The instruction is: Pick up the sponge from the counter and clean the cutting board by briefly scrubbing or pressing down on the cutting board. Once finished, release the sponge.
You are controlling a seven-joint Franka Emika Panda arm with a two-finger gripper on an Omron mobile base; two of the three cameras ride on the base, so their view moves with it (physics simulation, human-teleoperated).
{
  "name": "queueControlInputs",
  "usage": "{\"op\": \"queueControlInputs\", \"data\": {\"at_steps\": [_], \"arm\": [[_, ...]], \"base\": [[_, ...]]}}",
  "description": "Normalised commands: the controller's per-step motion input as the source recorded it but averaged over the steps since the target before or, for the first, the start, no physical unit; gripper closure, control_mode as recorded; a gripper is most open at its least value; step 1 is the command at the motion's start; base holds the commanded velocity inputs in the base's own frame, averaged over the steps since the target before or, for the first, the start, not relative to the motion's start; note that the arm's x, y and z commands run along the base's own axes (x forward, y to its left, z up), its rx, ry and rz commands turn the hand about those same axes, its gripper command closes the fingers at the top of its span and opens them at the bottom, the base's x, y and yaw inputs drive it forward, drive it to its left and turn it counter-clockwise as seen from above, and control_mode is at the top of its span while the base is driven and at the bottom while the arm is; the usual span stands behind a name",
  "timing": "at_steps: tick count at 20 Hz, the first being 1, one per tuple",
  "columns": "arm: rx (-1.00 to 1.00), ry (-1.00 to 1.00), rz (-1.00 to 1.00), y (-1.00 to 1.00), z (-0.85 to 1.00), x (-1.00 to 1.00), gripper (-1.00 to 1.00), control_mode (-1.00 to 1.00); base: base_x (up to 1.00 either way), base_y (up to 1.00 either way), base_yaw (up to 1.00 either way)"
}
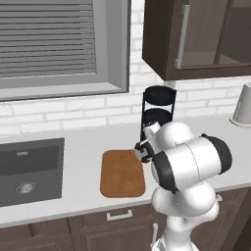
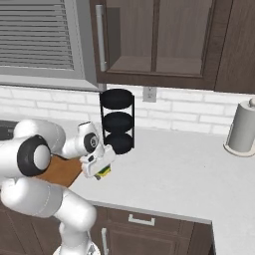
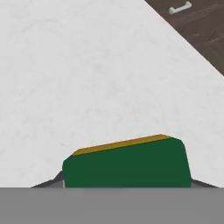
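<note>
- The gripper (image 2: 103,171) hung just above the counter (image 2: 174,169), beside the right edge of the cutting board (image 1: 122,172)
- In the right base view a small green-and-yellow block, the sponge (image 2: 104,172), sat between the jaws below the white hand
- In the hand view the sponge (image 3: 127,165) showed its dark green face with a yellow strip along the upper edge, lodged between the two dark finger tips (image 3: 48,182) at the bottom corners
- The jaws stood partly closed, each side against the sponge, so the sponge was gripped
- Whether the sponge touched the worktop or hung clear of it could not be told
- The cutting board lay flat on the counter between the sink (image 1: 30,170) and the arm, its long side running from front to back
- A black three-tier rack (image 2: 117,121) stood at the brick wall behind the gripper
- A paper towel roll (image 2: 242,128) stood upright near the wall, well apart to the right
- Dark brown wall cabinets (image 2: 159,40) hung above the rack, and a window with blinds (image 1: 49,39) sat above the sink
- Beyond the sponge in the hand view, the counter ran to its front edge, with a drawer handle (image 3: 180,8) below it
</note>
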Motion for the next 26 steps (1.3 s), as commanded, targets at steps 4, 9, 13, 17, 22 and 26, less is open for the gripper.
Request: {"op": "queueControlInputs", "data": {"at_steps": [4,9,13,17,22,26], "arm": [[-0.07,0.07,-0.42,-0.49,0.19,-0.34,1.0,-1.0],[0.16,-0.51,-0.16,0.24,0.73,-0.36,1.0,-1.0],[0.35,-0.14,-0.02,0.26,0.09,0.36,1.0,-1.0],[0.5,0.13,0.09,0.02,0.11,0.71,1.0,-1.0],[0.36,0.02,0.1,0.65,0.09,0.48,1.0,-1.0],[0.16,-0.06,0.01,1.0,-0.06,-0.01,1.0,-1.0]], "base": [[0.0,0.0,0.0],[0.0,0.0,0.0],[0.0,0.0,0.0],[0.0,0.0,0.0],[0.0,0.0,0.0],[0.0,0.0,0.0]]}}
